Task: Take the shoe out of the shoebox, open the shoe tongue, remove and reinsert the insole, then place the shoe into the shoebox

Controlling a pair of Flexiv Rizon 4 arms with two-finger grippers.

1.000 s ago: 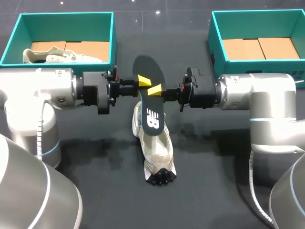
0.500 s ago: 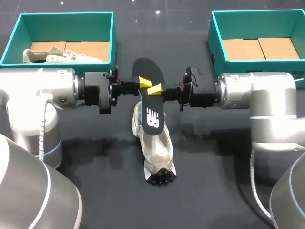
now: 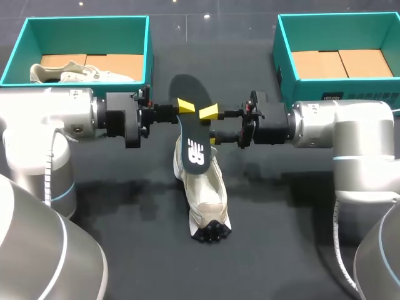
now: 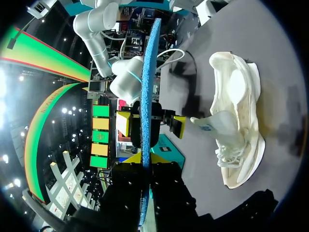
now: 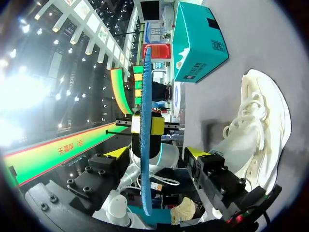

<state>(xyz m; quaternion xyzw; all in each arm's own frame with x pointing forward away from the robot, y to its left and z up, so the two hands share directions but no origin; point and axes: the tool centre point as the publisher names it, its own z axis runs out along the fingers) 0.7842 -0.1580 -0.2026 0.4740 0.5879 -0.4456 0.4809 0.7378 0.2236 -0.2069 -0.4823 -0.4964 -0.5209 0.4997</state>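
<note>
Far left from above: a teal shoebox [image 3: 147,50] with a spare pale shoe [image 3: 81,74] inside. Next to the right, the left tool [image 3: 185,107], pinching the dark insole [image 3: 191,134] and holding it up over the shoe [image 3: 206,194]. Only one yellow tip to see from above, plus the insole's flat dark face with a white mark. From the left wrist, a thin blue edge instead, with both tips pressed on it from two sides. Pale shoe flat on the dark desk [image 3: 281,237], right under the insole in the head view, off to one side of the tool in both wrist views. Then the right tool [image 3: 211,126], spread wide. Clearest from the right wrist: one tip on each side of the insole, not touching it. Far right from above: a second teal shoebox [image 3: 281,56] with brown card [image 3: 337,62] in it.
</note>
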